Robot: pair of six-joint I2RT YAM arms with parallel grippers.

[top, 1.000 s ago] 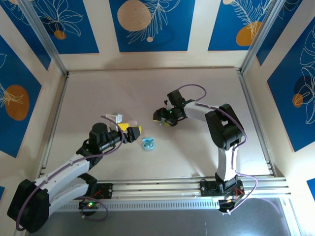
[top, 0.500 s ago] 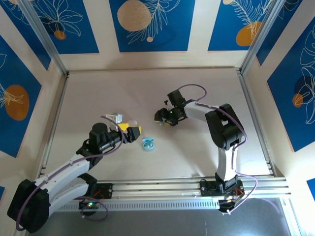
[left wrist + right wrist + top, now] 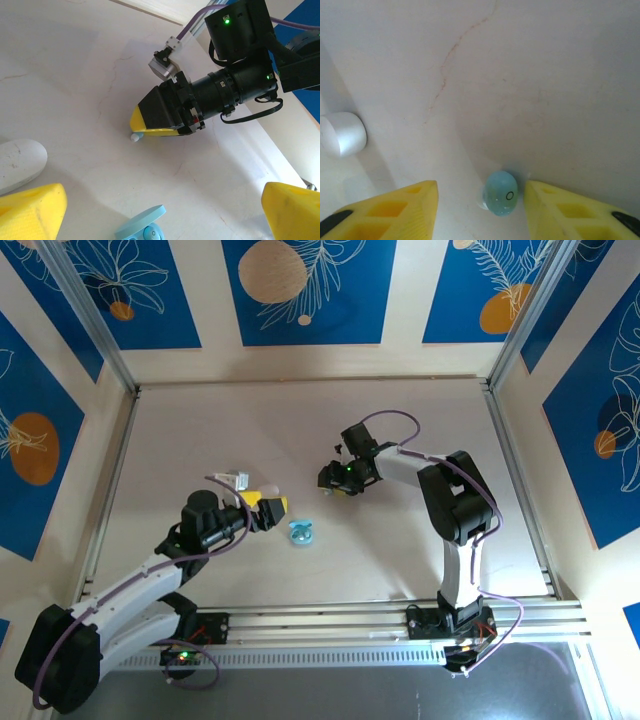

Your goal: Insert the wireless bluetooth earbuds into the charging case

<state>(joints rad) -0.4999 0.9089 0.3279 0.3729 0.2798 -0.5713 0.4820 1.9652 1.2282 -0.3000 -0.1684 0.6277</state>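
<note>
Item: pale blue earbud point(image 3: 501, 193), lying on the table point(image 3: 200, 430) about midway between its side edges and its far and near edges. It sits between the two yellow fingers point(image 3: 395, 210) of the right gripper point(image 3: 334, 485), which stand partly apart. A narrow gap shows on each side of the bud, smaller on one side, with no clamping seen. Blue case point(image 3: 300, 533): lid open, between the table's middle and its near edge; whether a bud sits in it cannot be told. White oval case point(image 3: 17, 160): flat on the table, just beside one left finger. Left gripper point(image 3: 266, 502): yellow fingers spread wide, holding nothing, pointed at the blue case and the right gripper.
</note>
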